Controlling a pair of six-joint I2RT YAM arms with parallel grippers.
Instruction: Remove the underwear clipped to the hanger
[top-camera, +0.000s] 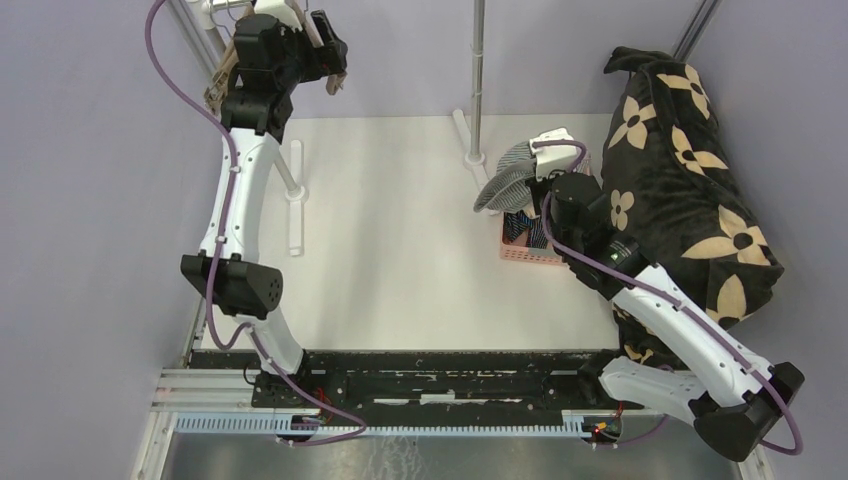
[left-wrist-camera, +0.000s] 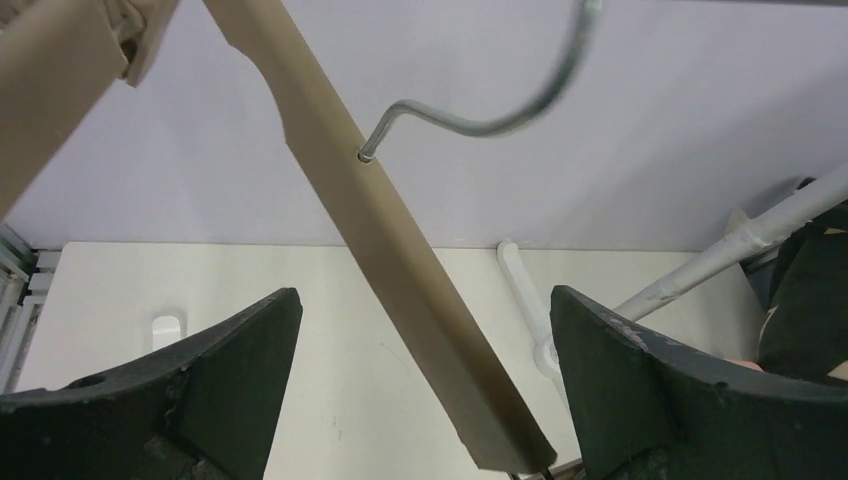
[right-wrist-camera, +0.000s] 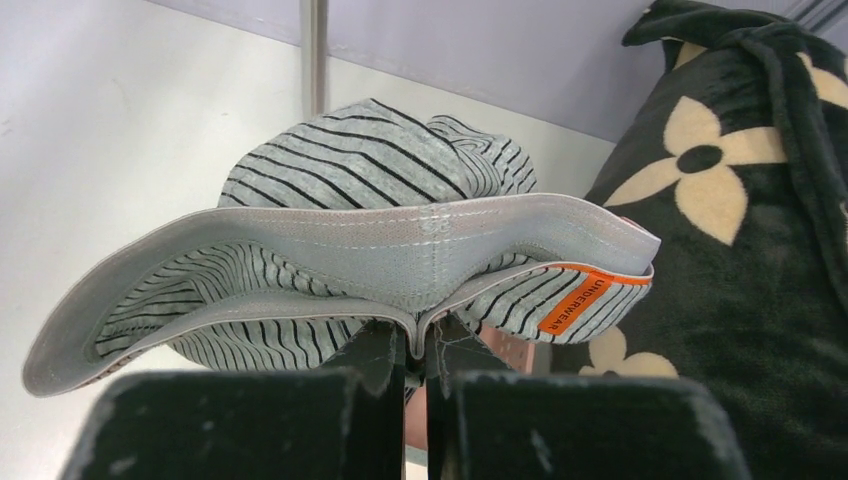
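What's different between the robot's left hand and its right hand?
The left gripper has its jaws wide open, with the tan hanger passing between them. The right gripper has its jaws shut on the grey striped underwear. The left one is at the table's back left corner, while the right one is near the pink basket, beside the flowery blanket. Both are black with two fingers.

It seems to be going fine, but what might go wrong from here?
The right gripper pinches only a waistband fold of the grey-and-black striped underwear; it might slip out early.
The cloth hangs partly beyond the pink plastic basket, so it could drop onto the white table.
The open left gripper straddles the tan wooden hanger; a nudge could swing it.
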